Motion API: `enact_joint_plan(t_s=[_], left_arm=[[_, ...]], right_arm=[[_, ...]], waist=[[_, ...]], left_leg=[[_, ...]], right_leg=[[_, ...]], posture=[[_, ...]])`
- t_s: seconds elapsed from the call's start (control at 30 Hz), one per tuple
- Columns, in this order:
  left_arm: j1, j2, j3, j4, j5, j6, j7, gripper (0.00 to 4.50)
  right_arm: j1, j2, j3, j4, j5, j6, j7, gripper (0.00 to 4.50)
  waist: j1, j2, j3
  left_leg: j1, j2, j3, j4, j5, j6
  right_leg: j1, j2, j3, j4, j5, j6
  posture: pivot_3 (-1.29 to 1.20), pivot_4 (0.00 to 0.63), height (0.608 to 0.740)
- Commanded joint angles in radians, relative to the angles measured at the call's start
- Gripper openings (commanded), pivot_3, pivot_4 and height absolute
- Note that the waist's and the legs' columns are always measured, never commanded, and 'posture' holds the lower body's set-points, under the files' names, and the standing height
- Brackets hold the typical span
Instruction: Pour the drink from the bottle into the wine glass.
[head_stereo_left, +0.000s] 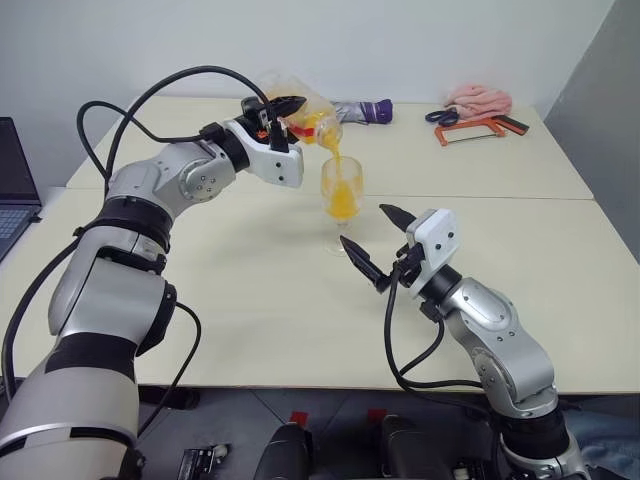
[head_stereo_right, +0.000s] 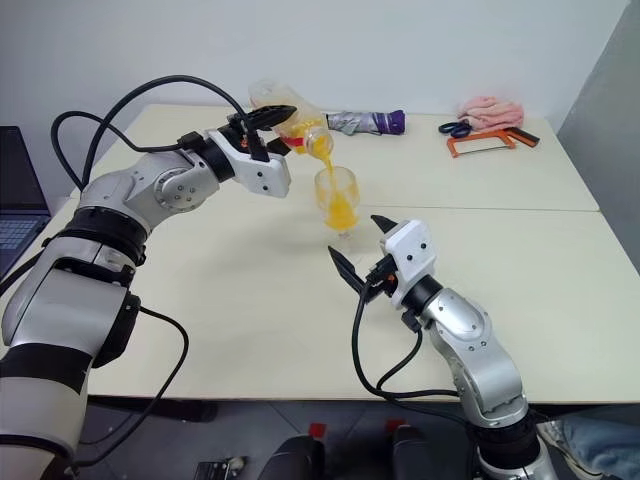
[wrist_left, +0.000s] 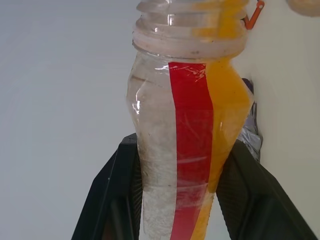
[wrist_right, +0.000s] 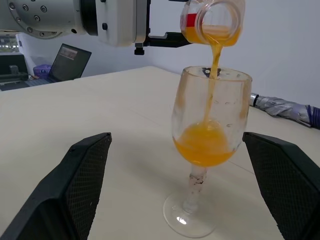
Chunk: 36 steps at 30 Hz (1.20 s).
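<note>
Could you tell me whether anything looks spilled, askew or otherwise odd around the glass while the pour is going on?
Nothing stands out. The drink falls in a clean stream from the tilted bottle into the upright wine glass, and the table around its foot shows no puddle. The left gripper grips the bottle; the right gripper waits open beside the glass.

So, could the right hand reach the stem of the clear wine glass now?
Probably yes: the open right hand faces the clear stemmed wine glass, with bare table between them. The tilted clear plastic bottle pours from above, away from the stem.
</note>
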<state>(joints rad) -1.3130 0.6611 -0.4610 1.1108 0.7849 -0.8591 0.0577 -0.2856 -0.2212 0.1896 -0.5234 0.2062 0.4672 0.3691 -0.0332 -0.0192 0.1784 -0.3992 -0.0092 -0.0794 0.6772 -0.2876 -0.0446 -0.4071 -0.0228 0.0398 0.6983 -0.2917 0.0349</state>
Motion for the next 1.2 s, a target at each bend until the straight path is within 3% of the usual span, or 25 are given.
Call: enact_joint_plan(t_s=[0.03, 1.2], left_arm=[[-0.054, 0.012, 0.008, -0.006, -0.005, -0.005, 0.031, 1.66], [-0.071, 0.016, -0.022, -0.003, 0.026, -0.004, 0.082, 1.66]], right_arm=[[0.0, 0.006, 0.004, -0.029, -0.002, -0.025, -0.002, 4.5], [-0.004, 0.017, 0.004, -0.033, 0.013, -0.004, 0.0, 4.5]], waist=[[0.0, 0.0, 0.0], [0.0, 0.0, 0.0]], left_leg=[[0.0, 0.0, 0.0, 0.0, 0.0, 0.0], [0.0, 0.0, 0.0, 0.0, 0.0, 0.0]], right_leg=[[0.0, 0.0, 0.0, 0.0, 0.0, 0.0], [0.0, 0.0, 0.0, 0.0, 0.0, 0.0]], posture=[[0.0, 0.15, 0.74], [0.0, 0.15, 0.74]])
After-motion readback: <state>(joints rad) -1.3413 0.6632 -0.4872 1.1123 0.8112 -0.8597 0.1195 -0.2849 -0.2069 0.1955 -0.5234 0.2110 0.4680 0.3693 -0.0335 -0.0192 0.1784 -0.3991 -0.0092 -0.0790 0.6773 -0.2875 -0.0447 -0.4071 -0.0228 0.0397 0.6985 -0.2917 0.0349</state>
